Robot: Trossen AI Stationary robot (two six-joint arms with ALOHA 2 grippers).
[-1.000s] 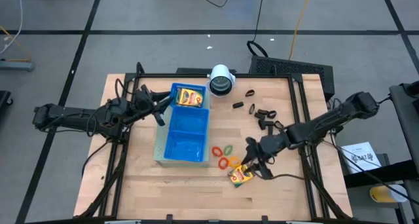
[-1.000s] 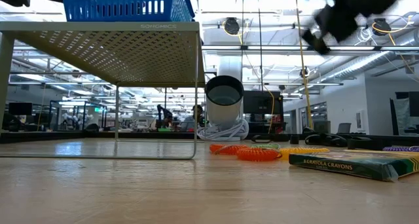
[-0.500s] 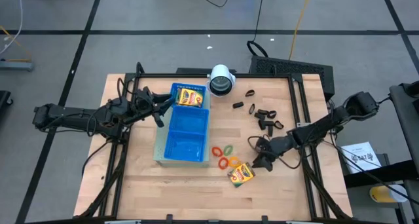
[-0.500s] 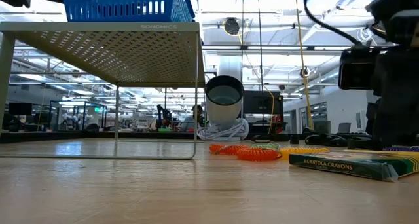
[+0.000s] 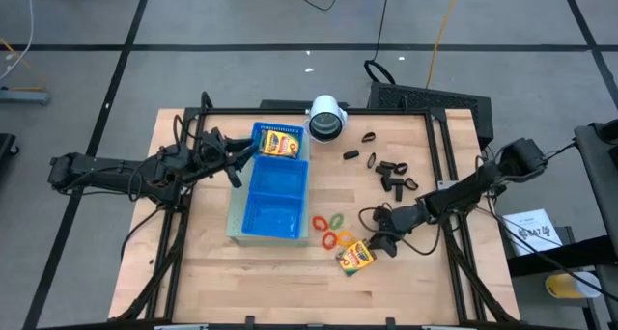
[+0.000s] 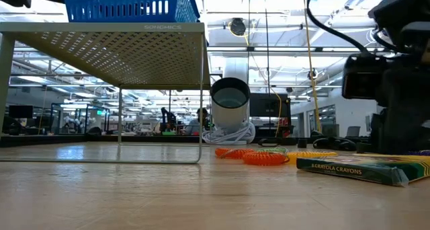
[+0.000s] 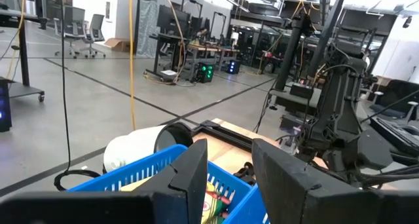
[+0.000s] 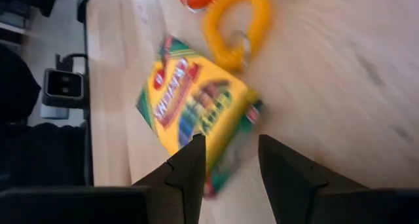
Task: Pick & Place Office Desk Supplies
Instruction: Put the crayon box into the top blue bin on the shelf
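My right gripper (image 5: 379, 241) hangs just beside the crayon box (image 5: 355, 259), fingers (image 8: 185, 168) narrowly apart, empty. That gap looks tight; I could nudge the box aside. Left gripper (image 5: 235, 159), narrow and empty, waits beside the tray (image 5: 271, 229).

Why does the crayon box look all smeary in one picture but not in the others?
In the right wrist view the crayon box and yellow ring are streaked by motion blur. In the low view its printed edge reads sharp, while the bright room glares behind. In the high view it looks small but steady.

Left hand (image 5: 235, 159) raised, fingers apart, right hand (image 5: 379, 241) low, fingers seemingly parted
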